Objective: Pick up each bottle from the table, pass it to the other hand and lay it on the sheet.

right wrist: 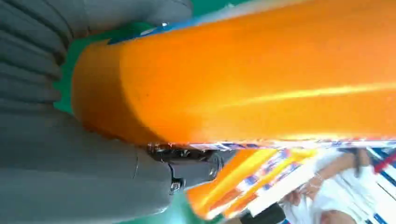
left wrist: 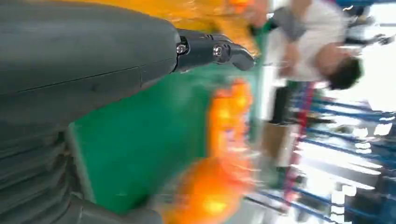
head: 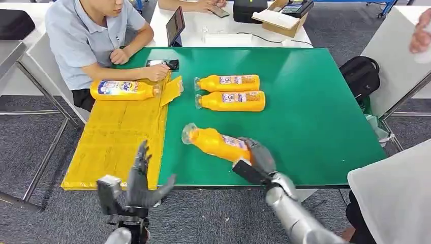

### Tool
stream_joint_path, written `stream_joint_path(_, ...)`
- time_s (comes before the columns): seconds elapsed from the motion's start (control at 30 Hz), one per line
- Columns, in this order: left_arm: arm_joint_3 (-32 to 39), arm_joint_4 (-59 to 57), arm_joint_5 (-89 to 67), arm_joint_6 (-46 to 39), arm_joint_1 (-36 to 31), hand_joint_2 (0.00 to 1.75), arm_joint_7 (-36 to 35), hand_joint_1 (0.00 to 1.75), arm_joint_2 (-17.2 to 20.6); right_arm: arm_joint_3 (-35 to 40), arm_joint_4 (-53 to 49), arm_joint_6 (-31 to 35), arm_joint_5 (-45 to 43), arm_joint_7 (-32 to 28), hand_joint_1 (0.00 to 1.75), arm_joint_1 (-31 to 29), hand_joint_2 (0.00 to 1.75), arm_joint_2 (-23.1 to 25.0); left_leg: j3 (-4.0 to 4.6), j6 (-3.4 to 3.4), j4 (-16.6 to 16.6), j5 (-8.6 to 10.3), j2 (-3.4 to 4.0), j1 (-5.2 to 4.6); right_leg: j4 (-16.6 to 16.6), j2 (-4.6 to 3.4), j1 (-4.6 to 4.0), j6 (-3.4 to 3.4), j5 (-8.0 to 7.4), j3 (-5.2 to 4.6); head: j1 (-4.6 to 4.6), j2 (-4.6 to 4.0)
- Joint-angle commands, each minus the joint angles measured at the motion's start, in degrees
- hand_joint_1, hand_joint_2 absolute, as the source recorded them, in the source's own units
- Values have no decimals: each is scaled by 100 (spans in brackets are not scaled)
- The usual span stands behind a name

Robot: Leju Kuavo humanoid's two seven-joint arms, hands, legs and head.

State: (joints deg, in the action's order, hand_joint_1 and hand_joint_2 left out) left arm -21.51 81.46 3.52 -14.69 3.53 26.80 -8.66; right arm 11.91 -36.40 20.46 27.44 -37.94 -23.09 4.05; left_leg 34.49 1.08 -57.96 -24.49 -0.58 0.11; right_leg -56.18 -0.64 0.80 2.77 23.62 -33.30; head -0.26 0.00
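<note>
My right hand (head: 259, 155) grips an orange bottle (head: 216, 143) by its base, lifted over the green table (head: 315, 112), clear cap pointing toward the yellow sheet (head: 117, 134). Up close, the same bottle (right wrist: 261, 70) lies across my right hand (right wrist: 70, 177). My left hand (head: 141, 179) is raised at the table's front edge, fingers spread, holding nothing; its fingertip (left wrist: 233, 52) shows in the left wrist view. Two more orange bottles (head: 227, 83) (head: 231, 100) lie side by side mid-table. Another bottle (head: 124, 90) lies at the sheet's far end.
A seated person (head: 89, 35) at the far left rests a hand near the sheet's far end. A phone (head: 162, 64) and a tablet (head: 175, 25) lie beyond. A black backpack (head: 361, 76) sits right of the table. A person's white sleeve (head: 396, 198) is at the lower right.
</note>
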Motion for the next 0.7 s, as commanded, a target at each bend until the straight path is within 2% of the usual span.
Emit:
stream_joint_path(0.03,-500,-1184,719,219,-357,175,113,0,137,204,-2850,416,-1289,-62,175,1079,175,528,13,-4,2,0,-5,0,-4,10,0,-8,8,-9,7,0)
stream_joint_path(0.1,-529,-783,1101,622,-255,175,508,0,179,336,-2883,475,-1481,-17,175,1084,175,542,26,-3,1,-2,1,2,-4,1,-1,-6,6,-21,4,0)
stream_joint_path(0.13,-542,-640,1117,622,-210,175,473,0,204,359,-2832,480,-1517,-21,175,1059,175,554,24,-4,-1,-8,5,2,-5,2,-1,-9,11,-22,2,0)
stream_joint_path(0.2,-588,-60,1604,1197,-64,175,657,0,248,552,-2447,319,-1573,-2,175,893,175,579,33,-4,0,-6,7,2,-4,1,-1,-9,9,-28,4,0)
stream_joint_path(0.4,-677,614,1732,1118,53,175,730,0,234,1235,-1772,86,-1438,-175,175,825,175,760,46,-6,0,-7,6,3,0,-1,-3,-11,7,-39,5,0)
stream_joint_path(0.7,-1032,499,1669,1076,-52,175,591,0,302,1995,-1336,305,-1306,-206,175,836,175,1018,29,-7,8,-11,12,6,4,-2,-5,-14,13,-27,4,0)
